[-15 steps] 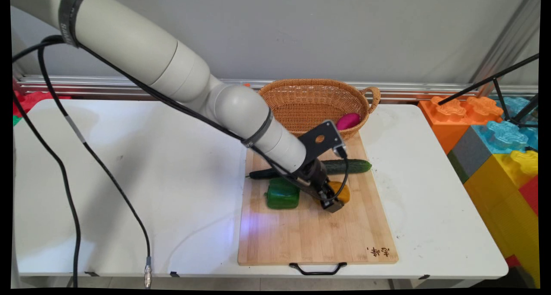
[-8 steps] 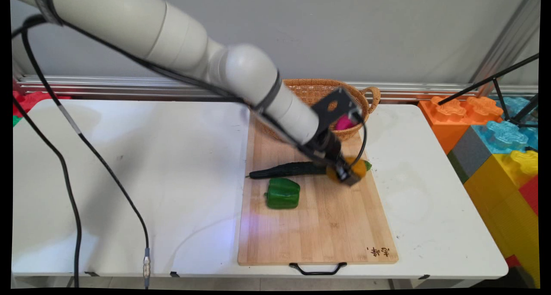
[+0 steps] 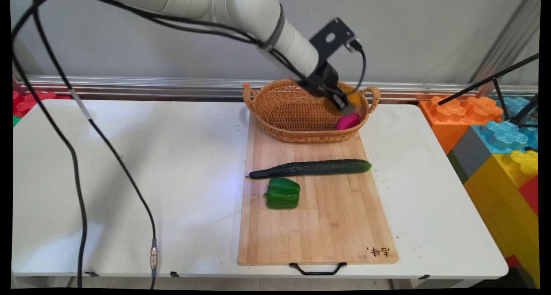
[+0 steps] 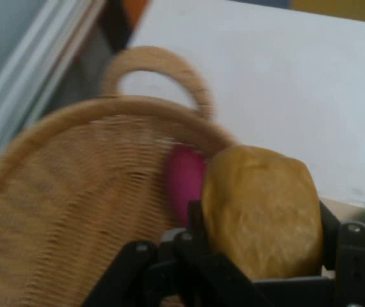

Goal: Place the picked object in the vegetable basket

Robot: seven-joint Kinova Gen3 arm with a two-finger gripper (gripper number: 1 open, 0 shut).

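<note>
Green pepper (image 3: 282,193) and cucumber (image 3: 311,168) lie side by side, just apart, on the wooden cutting board (image 3: 318,230) on the white table (image 3: 129,178). Behind them, the wicker basket (image 3: 297,114) contains a magenta object (image 3: 348,121); above its right end, the jaws grip a yellow-orange fruit (image 4: 262,211).

The only writing is a small dark mark burned into the near right corner of the wooden cutting board (image 3: 318,226): two or three brush-style characters (image 3: 378,252) with a tiny tick beside them. They are too small to read. Nothing else carries lettering.
</note>
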